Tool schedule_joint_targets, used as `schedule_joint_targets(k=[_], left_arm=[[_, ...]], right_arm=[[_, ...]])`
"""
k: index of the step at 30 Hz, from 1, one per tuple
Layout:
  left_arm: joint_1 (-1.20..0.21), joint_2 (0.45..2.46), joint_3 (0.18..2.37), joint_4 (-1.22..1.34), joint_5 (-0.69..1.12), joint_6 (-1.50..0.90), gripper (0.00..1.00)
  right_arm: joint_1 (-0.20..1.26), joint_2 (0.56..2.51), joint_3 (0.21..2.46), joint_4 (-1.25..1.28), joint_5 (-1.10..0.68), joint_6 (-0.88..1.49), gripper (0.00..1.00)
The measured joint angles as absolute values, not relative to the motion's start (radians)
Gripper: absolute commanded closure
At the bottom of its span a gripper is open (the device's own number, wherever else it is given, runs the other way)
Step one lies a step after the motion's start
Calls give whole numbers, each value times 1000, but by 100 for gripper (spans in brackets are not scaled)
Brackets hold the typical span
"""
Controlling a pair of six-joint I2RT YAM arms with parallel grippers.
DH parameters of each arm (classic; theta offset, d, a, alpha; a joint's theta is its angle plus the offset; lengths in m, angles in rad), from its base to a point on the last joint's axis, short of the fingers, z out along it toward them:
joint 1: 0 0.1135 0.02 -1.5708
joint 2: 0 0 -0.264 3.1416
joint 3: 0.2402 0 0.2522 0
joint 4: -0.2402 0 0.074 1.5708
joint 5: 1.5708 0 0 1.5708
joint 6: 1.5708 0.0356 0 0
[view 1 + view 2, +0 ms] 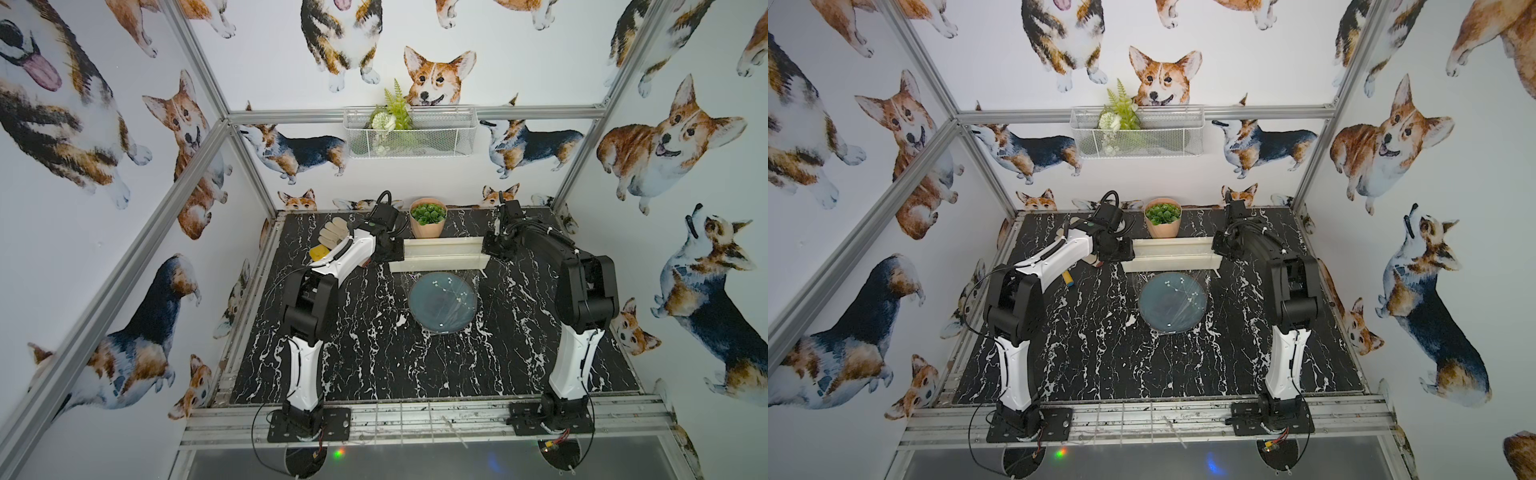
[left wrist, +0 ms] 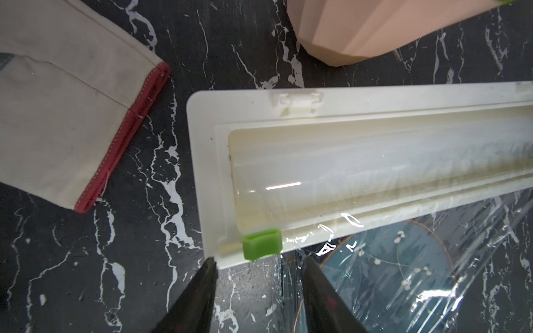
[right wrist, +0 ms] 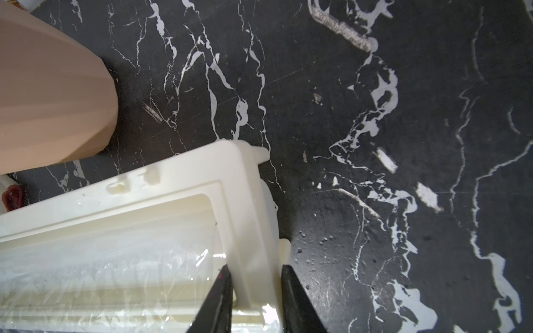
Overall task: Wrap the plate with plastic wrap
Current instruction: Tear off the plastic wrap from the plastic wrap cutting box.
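Plainly, the plate [image 1: 442, 301] [image 1: 1173, 301] lies flat on the black marble table [image 1: 374, 353], just in front of the long cream dispenser box [image 1: 440, 254] [image 1: 1171, 255]. It is apart from both grippers, which stand at the box's two ends: the left gripper [image 1: 386, 249] [image 1: 1123, 251] at one, the right gripper [image 1: 492, 249] [image 1: 1219, 247] at the other.

From up there you cannot read the jaws; the wrist cameras settle it. In the left wrist view, the left gripper [image 2: 259, 261] has its jaws spread with nothing between them. The green slider [image 2: 262, 243] on the box's edge [image 2: 346, 112] sits just past the tips, in line with the gap. The plastic wrap [image 2: 467, 288] comes off that same edge, glossy and creased, and drapes over the plate [image 2: 389, 259], whose brownish rim passes close by one finger.

In the right wrist view, the right gripper [image 3: 256, 269] pinches the end wall of the dispenser box [image 3: 173, 187], one finger inside the tray and one outside. Crinkled wrap [image 3: 101, 288] covers the roll beside it.

Only the top views take in the whole plate with its white blossom sprig; the film over it is barely a gleam there. They also show a beige glove [image 1: 332, 232] by the left arm and a pink pot [image 1: 427, 228] of greenery behind the box.
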State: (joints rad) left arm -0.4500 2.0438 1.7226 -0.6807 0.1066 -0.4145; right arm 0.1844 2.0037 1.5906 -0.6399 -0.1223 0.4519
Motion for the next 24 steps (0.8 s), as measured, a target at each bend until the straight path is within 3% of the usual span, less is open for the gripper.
schedule_joint_targets(k=[24], left_arm=[[-493,2104,1782,-700,21,-420,52]], right_arm=[[204,2004,1585,-635,-79,451,71]])
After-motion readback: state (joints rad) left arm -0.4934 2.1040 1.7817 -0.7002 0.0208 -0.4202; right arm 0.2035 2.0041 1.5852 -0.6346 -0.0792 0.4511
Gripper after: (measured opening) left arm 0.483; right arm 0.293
